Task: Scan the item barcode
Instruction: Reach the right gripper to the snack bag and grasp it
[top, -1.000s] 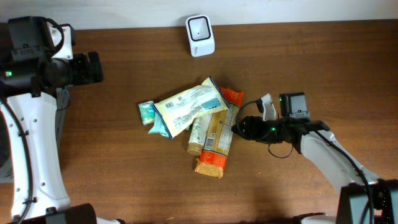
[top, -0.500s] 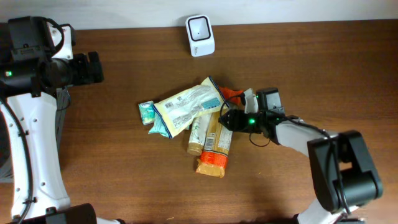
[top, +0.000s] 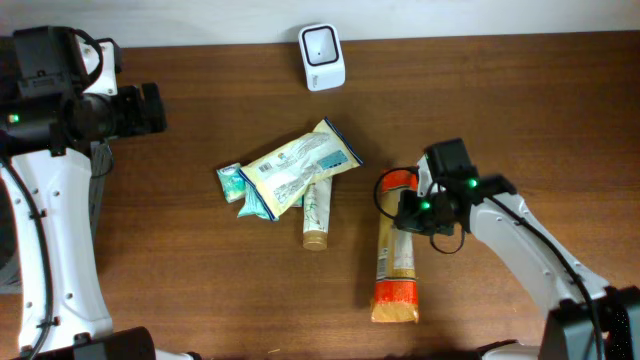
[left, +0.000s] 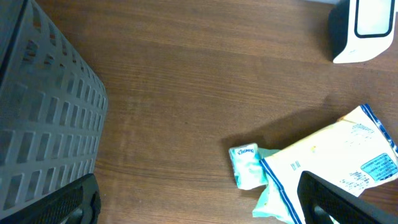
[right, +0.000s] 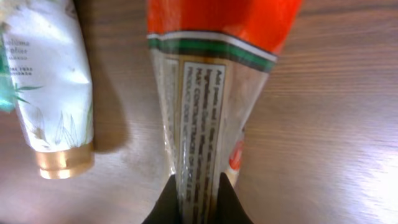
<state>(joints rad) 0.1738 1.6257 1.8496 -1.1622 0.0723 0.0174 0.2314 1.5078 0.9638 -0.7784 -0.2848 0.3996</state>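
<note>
Right tool (top: 404, 210) clenched on the snack packet (top: 395, 262); the right wrist view shows both fingertips (right: 168, 202) pinching the clear middle section of the packet (right: 211, 93), with the tips themselves cut off by the bottom edge; packet lies lengthwise on the tabletop (top: 520, 100), orange at both ends, well apart from the scanner (top: 322, 43); printed text panel faces up, print too blurred to read, and I can't make out a barcode in any view.

Left tool (top: 150, 108) released, jaws wide, far left, nothing between them; in its wrist view only the two dark finger ends show, at the bottom corners.

Pile left of the packet: yellow wipes pack (top: 298, 167) on top, covering most of a teal pack and the upper end of a tube (top: 316, 215); small tissue pack (top: 232, 182) just beside it.

Grey perforated crate (left: 37, 124) cut off at the left; scanner (left: 364, 28) half out of frame top right.
</note>
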